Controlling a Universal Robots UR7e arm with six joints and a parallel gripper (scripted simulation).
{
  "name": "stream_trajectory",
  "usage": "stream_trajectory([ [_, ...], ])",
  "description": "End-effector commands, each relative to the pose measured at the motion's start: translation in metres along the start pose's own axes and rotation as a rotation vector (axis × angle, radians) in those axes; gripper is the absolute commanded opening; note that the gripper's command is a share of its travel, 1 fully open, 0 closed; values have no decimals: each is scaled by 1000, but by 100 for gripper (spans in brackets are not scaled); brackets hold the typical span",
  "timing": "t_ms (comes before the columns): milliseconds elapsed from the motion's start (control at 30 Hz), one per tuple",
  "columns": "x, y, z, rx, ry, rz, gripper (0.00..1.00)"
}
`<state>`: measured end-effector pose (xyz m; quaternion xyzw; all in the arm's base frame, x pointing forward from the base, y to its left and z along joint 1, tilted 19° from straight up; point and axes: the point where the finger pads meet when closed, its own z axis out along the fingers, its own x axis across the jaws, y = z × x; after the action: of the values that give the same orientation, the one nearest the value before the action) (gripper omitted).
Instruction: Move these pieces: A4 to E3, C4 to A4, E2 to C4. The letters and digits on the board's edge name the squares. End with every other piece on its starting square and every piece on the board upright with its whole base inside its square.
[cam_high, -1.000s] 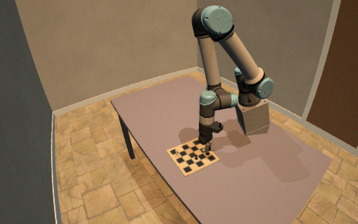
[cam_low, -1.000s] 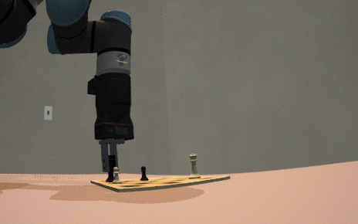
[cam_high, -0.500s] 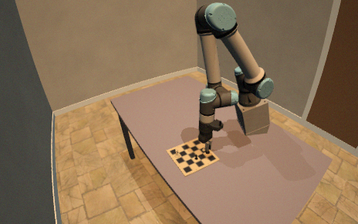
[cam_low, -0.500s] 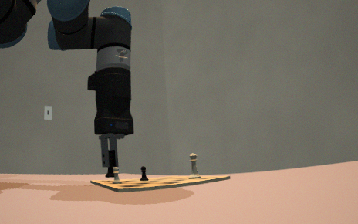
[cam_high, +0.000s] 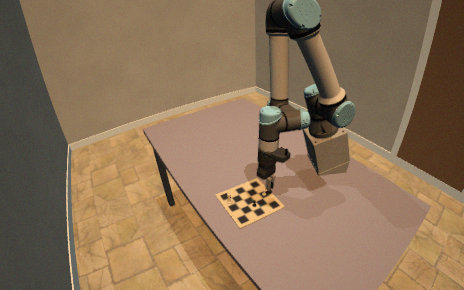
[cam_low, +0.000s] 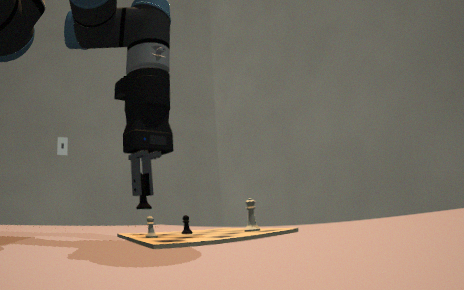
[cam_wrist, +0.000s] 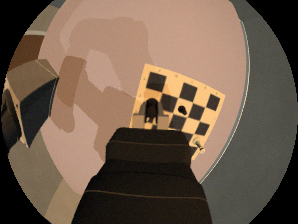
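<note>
My gripper (cam_high: 270, 188) (cam_low: 143, 193) (cam_wrist: 151, 108) is shut on a tall dark piece (cam_low: 144, 204) and holds it upright, its base above the chessboard (cam_high: 219, 195) (cam_low: 200, 241) (cam_wrist: 147, 67). A white pawn (cam_low: 151, 228) stands on the board near and below the held piece; the gripper hides it in the wrist view. A black pawn (cam_high: 254, 204) (cam_low: 186, 225) (cam_wrist: 182, 110) stands upright farther in. A tall white piece with a crown-like head (cam_high: 229, 199) (cam_low: 251, 215) (cam_wrist: 199, 146) stands upright toward the far side from the gripper. The edge letters are too small to read.
The board lies on a pinkish table (cam_high: 310, 240) (cam_low: 350, 260) (cam_wrist: 200, 45). The arm's base block (cam_high: 327, 152) (cam_wrist: 32, 92) stands at the table's side away from the board. The arm's shadow falls over the table and part of the board.
</note>
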<state>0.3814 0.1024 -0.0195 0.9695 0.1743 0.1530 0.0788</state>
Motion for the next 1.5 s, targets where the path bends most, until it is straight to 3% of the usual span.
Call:
stream_trajectory([
  [0,0,-1,-18,3,-8,-1,0],
  [333,1,0,-44,3,-7,-1,0],
  [633,1,0,-54,3,-7,-1,0],
  [1267,0,0,-57,4,-10,1,0],
  [1367,14,18,-56,5,-11,51,0],
  [1467,40,58,-56,4,-12,153,0],
])
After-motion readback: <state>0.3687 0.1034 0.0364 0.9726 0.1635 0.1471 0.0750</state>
